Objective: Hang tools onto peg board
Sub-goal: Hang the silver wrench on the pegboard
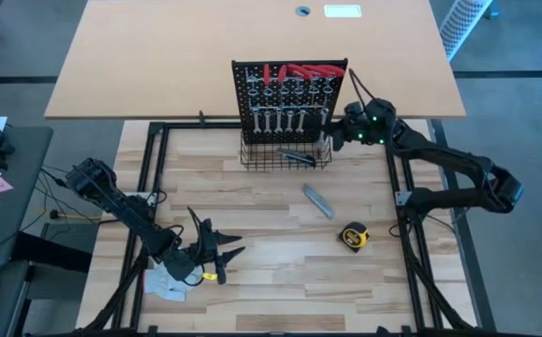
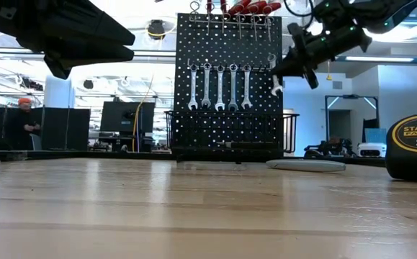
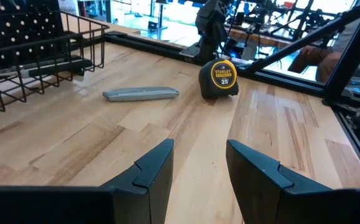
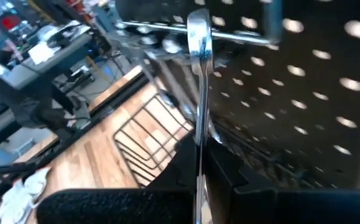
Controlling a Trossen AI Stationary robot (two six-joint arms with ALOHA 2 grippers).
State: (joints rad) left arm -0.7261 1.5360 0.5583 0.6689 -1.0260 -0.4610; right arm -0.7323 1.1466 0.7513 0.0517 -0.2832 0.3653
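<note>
- High view: peg board (image 1: 289, 98) stands upright at the desk's (image 1: 252, 197) far edge.
- Right pincer (image 1: 338, 131) at its right side pinches a vertical wrench (image 4: 199, 93).
- Left pincer (image 1: 222, 251), spread, hovers well before it.
- Tape measure (image 1: 352, 237) and utility knife (image 1: 318, 200) lie in front.

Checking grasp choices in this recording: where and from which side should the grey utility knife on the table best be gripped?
Probably mid-body, from straight above. The utility knife lies flat on the table, long and slim, clear of the tape measure, so closing across its narrow width suits it.
</note>
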